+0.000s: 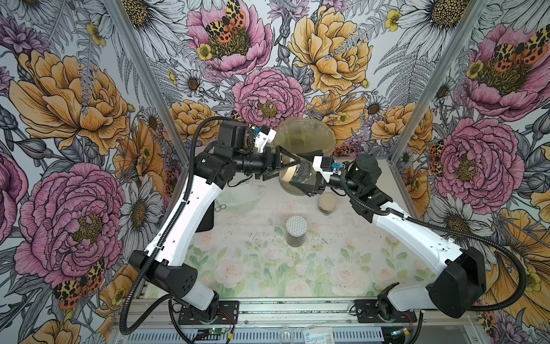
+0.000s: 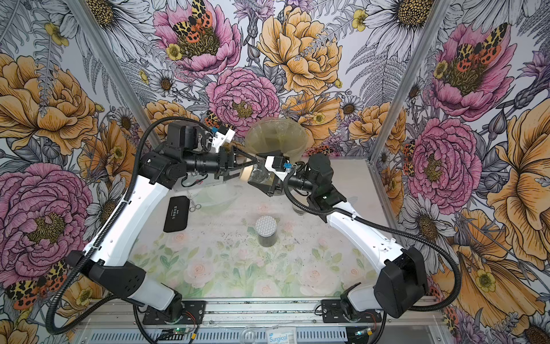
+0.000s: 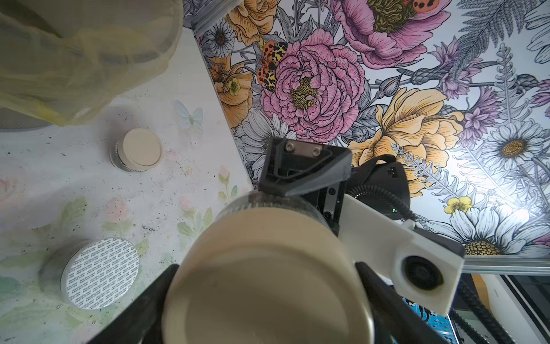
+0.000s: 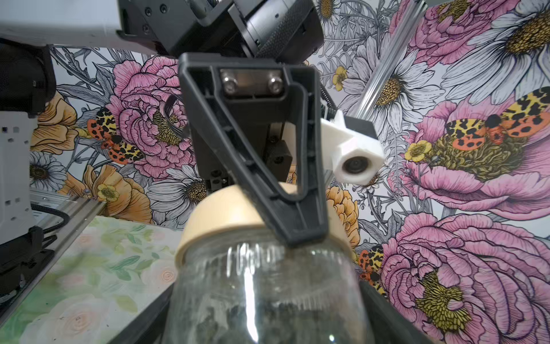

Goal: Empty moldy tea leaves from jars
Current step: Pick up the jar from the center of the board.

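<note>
Flowery table lies below both claws, which hold one jar sideways in the air, next to the bin. Right claw squeezes the glass, tea leaves inside, and left claw is clamped wide round the lid, I think to twist it off for tipping.

In a top view the black case, centre left, is mostly hidden behind the left arm. In a top view the standing tan-lidded jar, right of centre, is nearly covered by the right arm. The Surgical packet is cut by the bottom edge. Both wrist views crop the held jar; its lid is blurred.
</note>
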Available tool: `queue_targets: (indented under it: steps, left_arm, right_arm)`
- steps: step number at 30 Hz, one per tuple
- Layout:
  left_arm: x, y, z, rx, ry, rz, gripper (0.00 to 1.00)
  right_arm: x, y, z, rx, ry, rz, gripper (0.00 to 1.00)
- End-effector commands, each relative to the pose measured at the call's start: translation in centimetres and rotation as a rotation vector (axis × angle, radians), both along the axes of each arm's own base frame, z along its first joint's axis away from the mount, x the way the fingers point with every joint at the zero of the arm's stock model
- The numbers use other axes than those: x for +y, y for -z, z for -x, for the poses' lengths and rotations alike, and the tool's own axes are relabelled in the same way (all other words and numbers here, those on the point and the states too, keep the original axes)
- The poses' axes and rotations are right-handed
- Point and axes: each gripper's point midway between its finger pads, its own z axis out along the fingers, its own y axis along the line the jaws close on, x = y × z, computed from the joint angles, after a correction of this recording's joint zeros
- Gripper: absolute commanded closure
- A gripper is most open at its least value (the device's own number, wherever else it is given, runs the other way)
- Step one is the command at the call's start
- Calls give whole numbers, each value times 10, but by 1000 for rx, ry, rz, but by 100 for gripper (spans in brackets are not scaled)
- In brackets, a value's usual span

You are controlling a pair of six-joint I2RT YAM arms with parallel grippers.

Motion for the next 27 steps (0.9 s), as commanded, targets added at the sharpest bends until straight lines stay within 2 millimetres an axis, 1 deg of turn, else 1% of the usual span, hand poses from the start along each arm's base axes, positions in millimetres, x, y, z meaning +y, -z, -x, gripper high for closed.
queue_targets:
  steps: [1,2,4,6,7,8,10,12,15,17,19,20,21,23,25,27]
  left_arm:
    - [1,-24,2,-71,7,50,56]
    - [1,-24,2,-69,4,50,56]
    - [1,-26,2,-71,3,51,57]
    - [-1,-25,1,-70,7,51,56]
    - [-2,-24,0,-70,10,49,48]
    - [-3,-22,-1,-70,13,47,30]
    - [0,-21,-5,-91,4,36,2]
    - [8,-26,-11,-149,-20,23,1]
    - [20,-47,-15,-280,-25,37,1]
    - [20,-60,-7,-364,33,69,1]
    - [20,-66,0,-398,98,97,1]
    - [18,-69,8,-422,156,120,1]
    - [18,-71,15,-446,203,137,1]
    - [22,-72,24,-498,250,148,1]
    - [30,-68,21,-545,244,130,1]
    - [33,-64,18,-588,230,98,1]
  right_arm:
    - [-3,-12,0,-31,-2,-10,29]
    - [-4,-11,0,-25,2,-7,31]
    - [-6,-8,1,-16,5,-2,32]
    - [-6,-7,4,-7,-16,4,43]
    - [-6,-7,6,0,-29,4,49]
    - [-5,-8,8,12,-43,3,53]
    - [-4,-10,8,41,-53,-5,56]
    - [-4,-11,7,64,-58,-18,58]
    - [-7,-14,5,127,-60,-35,61]
    - [-10,-19,3,167,-62,-49,63]
    - [-14,-24,2,198,-63,-65,63]
    - [-16,-27,2,207,-67,-71,64]
    - [-18,-30,3,210,-74,-76,64]
    - [-19,-34,7,218,-96,-77,64]
    - [-21,-39,11,225,-115,-81,64]
    - [-21,-44,10,236,-118,-87,64]
